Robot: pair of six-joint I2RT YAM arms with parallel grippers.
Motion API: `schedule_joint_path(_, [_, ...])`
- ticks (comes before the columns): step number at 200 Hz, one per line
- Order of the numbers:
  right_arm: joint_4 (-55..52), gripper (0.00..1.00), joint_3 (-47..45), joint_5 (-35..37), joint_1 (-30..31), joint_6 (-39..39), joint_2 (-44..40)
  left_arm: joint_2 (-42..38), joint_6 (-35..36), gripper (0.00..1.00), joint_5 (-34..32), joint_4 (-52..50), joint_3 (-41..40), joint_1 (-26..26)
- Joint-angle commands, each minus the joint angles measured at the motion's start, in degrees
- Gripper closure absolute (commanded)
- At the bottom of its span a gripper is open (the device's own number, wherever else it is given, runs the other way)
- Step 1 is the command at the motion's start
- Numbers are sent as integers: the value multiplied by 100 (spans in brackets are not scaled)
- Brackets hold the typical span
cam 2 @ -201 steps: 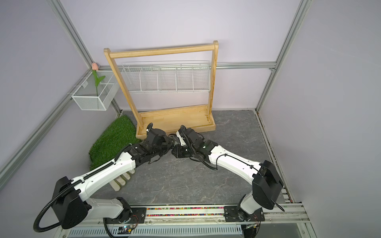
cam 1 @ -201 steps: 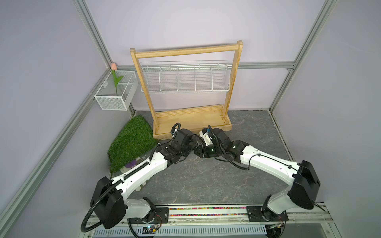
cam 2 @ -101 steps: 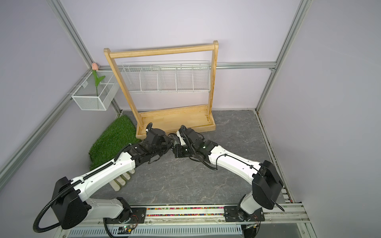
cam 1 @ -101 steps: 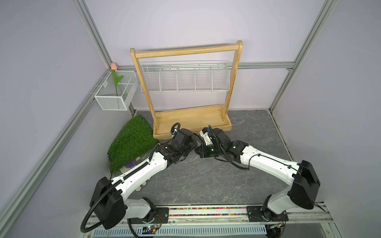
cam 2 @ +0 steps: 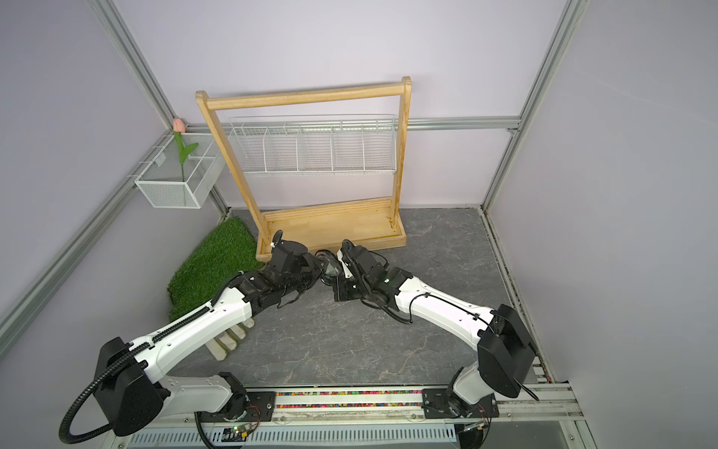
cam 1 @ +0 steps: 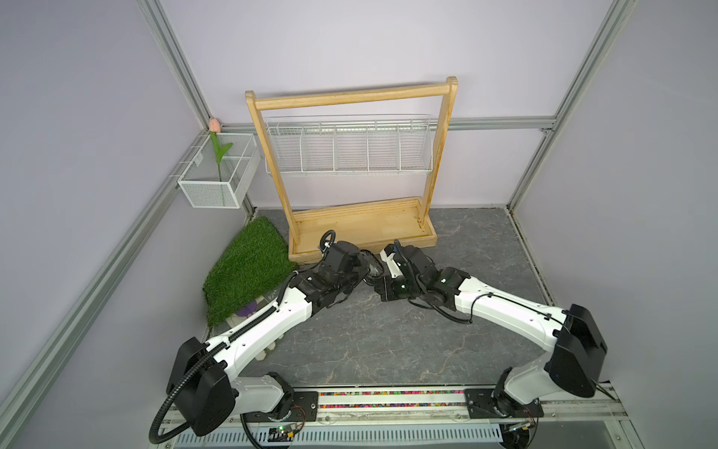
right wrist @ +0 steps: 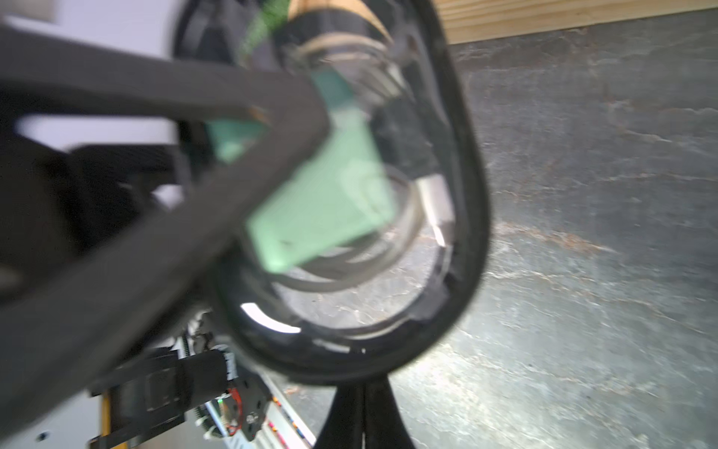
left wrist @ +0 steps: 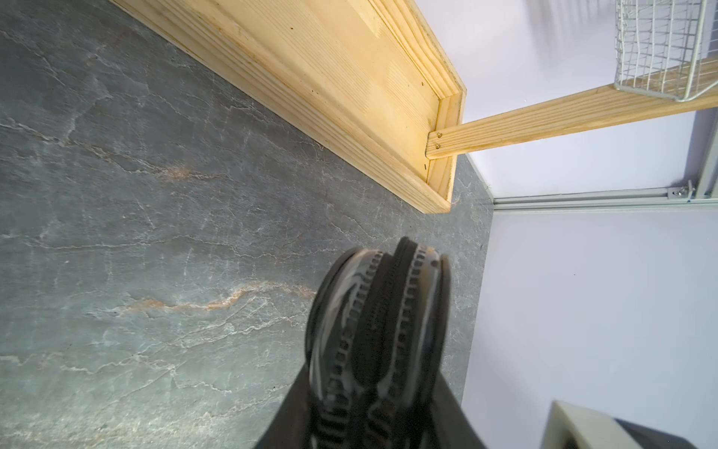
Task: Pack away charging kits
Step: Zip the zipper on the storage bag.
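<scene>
Up off the desk point(cam 1: 388, 330), just in front of the wooden rack point(cam 1: 361, 229), held between two claws: a clear pouch point(right wrist: 468, 186) with a black rim. Gripped on one side by the left claw point(left wrist: 371, 416), jaws a little apart with the pouch squeezed between them. Pinched on another side by the right claw point(right wrist: 361, 408), pressed tight together on the black rim, maybe on the zip tab, too blurry to tell. Already tucked inside the pouch: the mint-green charger block point(right wrist: 322, 202), right against the thin cable coil point(right wrist: 349, 282). Looks like the closing step, with the zip not shut all the way, going by the two rows of teeth apart in the left wrist view. Now for the worries. Might yank the pouch out of the left claw by pulling too hard with the right one, and drop it on the desk. Might spill the block by tipping the open side down. Might catch a loop of cable in the zip teeth, with the coil so near the rim. Might also lose the pinch on such a thin, slippery edge. Best to pull slow and straight, keep the mouth up, and hold the other side steady.
</scene>
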Motion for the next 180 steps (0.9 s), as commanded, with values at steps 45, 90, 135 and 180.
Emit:
schedule_joint_path(45, [403,94,-165,-445,-60,-238,-410,-142,135,81,151,40,72,78])
schedule_joint_path(90, [634,66,-16,-901,-51,-255,-342,-76,131,81,224,45,149,93])
schedule_joint_path(135, [692,57,-25,-922,-104,-225,-250,-107,174,81,264,-11,255,95])
schedule_joint_path(180, [856,57,94,-1073,-216,-330,-149,-101,166,81,413,23,281,104])
